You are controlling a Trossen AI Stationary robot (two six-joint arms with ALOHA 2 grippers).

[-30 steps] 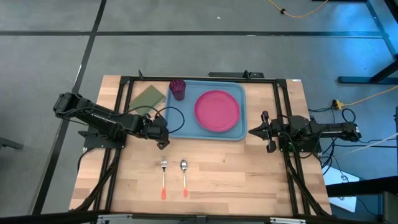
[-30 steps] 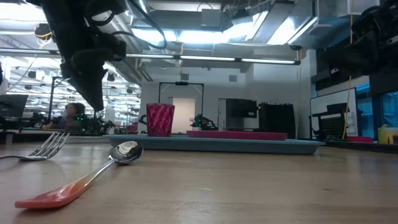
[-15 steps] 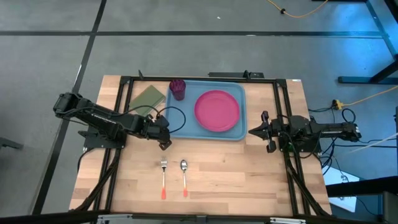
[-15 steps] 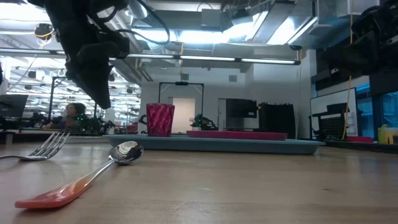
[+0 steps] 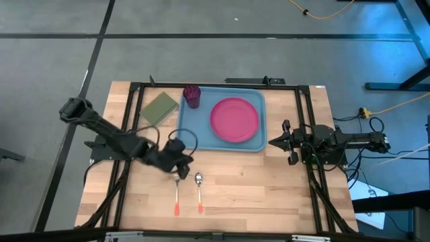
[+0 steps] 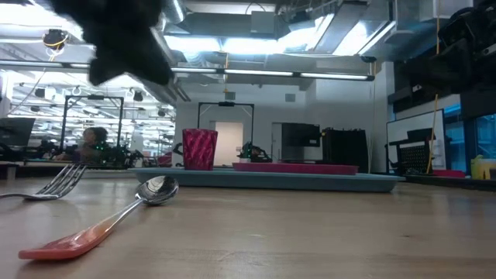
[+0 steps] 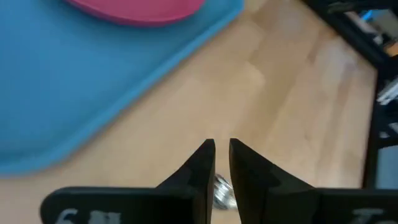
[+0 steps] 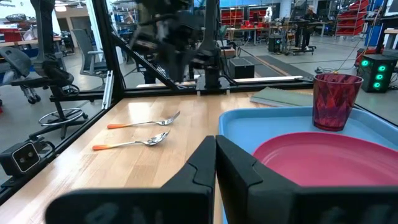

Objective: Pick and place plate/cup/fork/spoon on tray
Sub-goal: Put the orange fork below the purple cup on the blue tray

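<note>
The left gripper (image 5: 183, 163), fingers nearly shut and empty, hung over the fork (image 5: 177, 191) and spoon (image 5: 199, 189) near the table's front edge. The blue tray (image 5: 195, 131) held the cup (image 5: 192, 95) and plate (image 5: 234, 119). The right gripper (image 5: 277, 142) waited beside it, fingers together.

The table (image 5: 255, 181) is pale wood in jointed strips, smooth with a faint sheen that mirrors the ceiling lights in the low view. Just ahead of the left claw (image 5: 181, 163), the spoon (image 5: 199, 189) has a polished metal bowl, bright and reflective, on a matt orange-red plastic handle; the fork (image 5: 177, 191) beside it pairs shiny metal tines with the same handle. Beyond that claw, the tray (image 5: 201, 134) is smooth light blue plastic, dull rather than glossy. On it the plate (image 5: 234, 119) is smooth pink plastic with a soft sheen, and the cup (image 8: 336, 101) is translucent dark red plastic with faceted, glinting walls. Both claws' fingers (image 8: 231, 167) look like matt black plastic.
</note>
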